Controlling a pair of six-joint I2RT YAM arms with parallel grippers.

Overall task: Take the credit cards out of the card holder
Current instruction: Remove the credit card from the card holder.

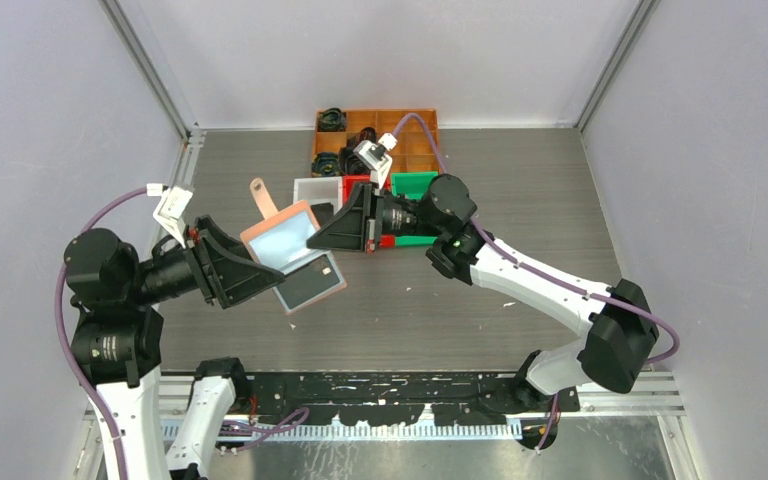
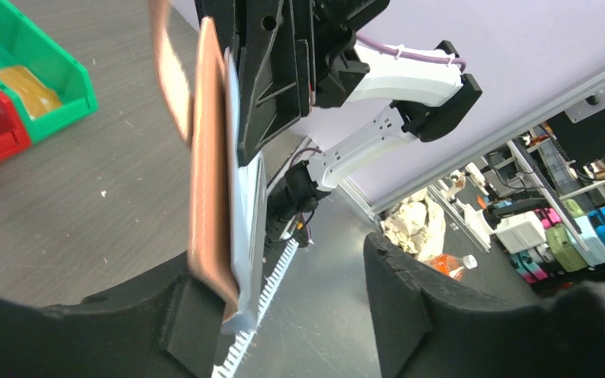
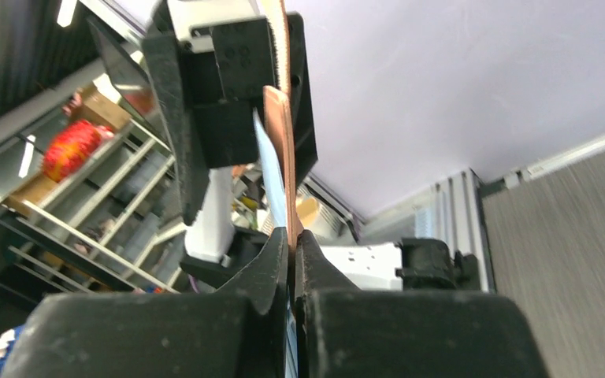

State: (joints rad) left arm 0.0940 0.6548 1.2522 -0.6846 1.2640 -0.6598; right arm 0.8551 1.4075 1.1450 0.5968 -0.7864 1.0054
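Top external view, card holder [image 1: 282, 238] lifted above table [image 1: 520, 180] left of centre, right gripper [image 1: 317, 236] pinched tight on its right edge, left gripper [image 1: 265, 262] jaws parted around its near-left corner, bins [image 1: 415, 185] far behind.

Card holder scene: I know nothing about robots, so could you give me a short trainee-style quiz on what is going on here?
1. True or false: the card holder lies flat on the table.
2. Which end effector is clamped on the card holder? A) the left one B) the right one C) neither
3. Fill in: in the top view, the bin just right of the red bin is the ____ bin.

Key:
1. False: it is held up above the table.
2. B: the right end effector pinches its edge.
3. The green bin.
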